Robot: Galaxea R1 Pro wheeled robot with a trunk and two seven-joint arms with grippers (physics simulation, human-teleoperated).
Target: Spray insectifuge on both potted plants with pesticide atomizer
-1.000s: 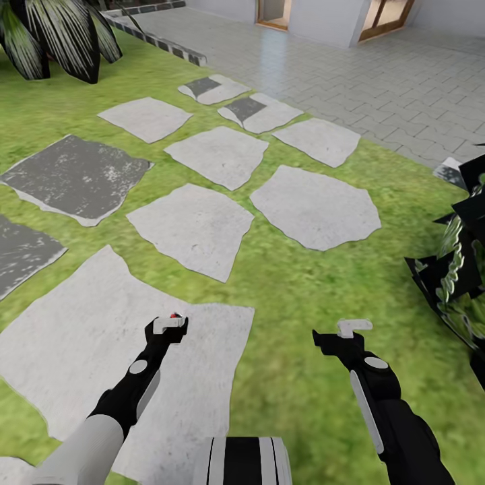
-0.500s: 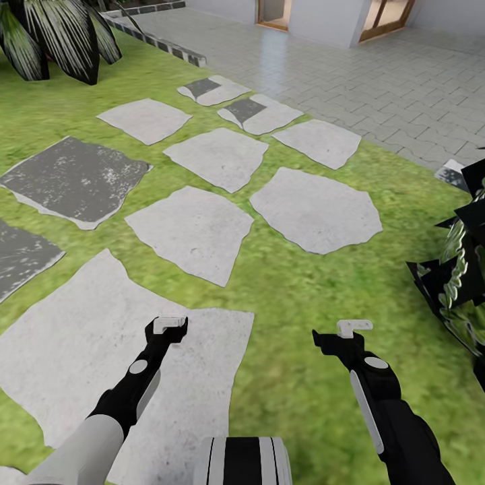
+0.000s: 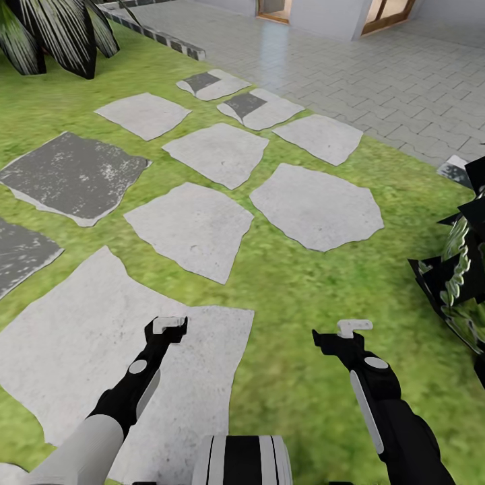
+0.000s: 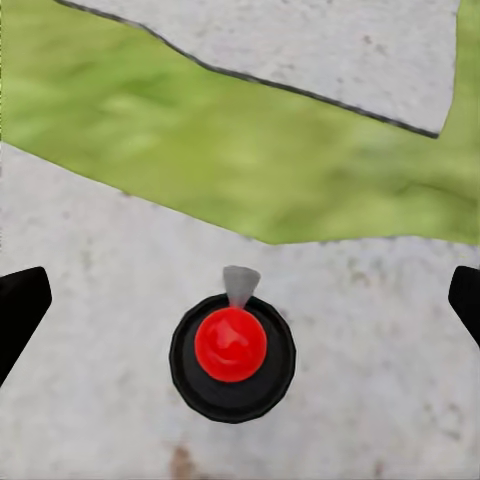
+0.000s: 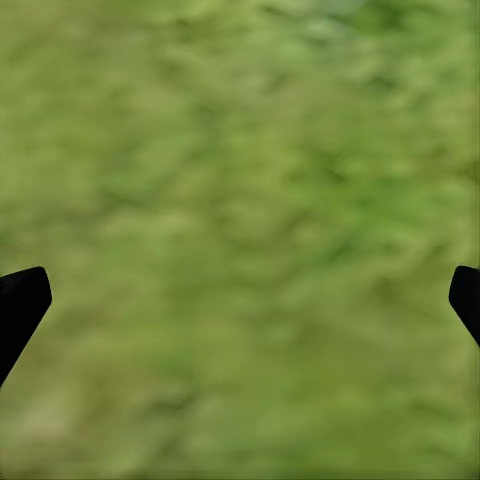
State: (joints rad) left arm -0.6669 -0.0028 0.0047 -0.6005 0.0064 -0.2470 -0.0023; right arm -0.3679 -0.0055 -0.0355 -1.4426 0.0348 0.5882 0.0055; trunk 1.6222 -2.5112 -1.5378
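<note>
Green grass (image 3: 303,283) and grey stones (image 3: 195,229) have shifted a little in the head view, so the robot is rolling on and the spray bottle is not found yet. Both jaws, left (image 3: 168,326) and right (image 3: 353,328), are wide open and hold nothing. A spiky plant (image 3: 461,269) crowds 3 o'clock; 12 o'clock has room.
</note>
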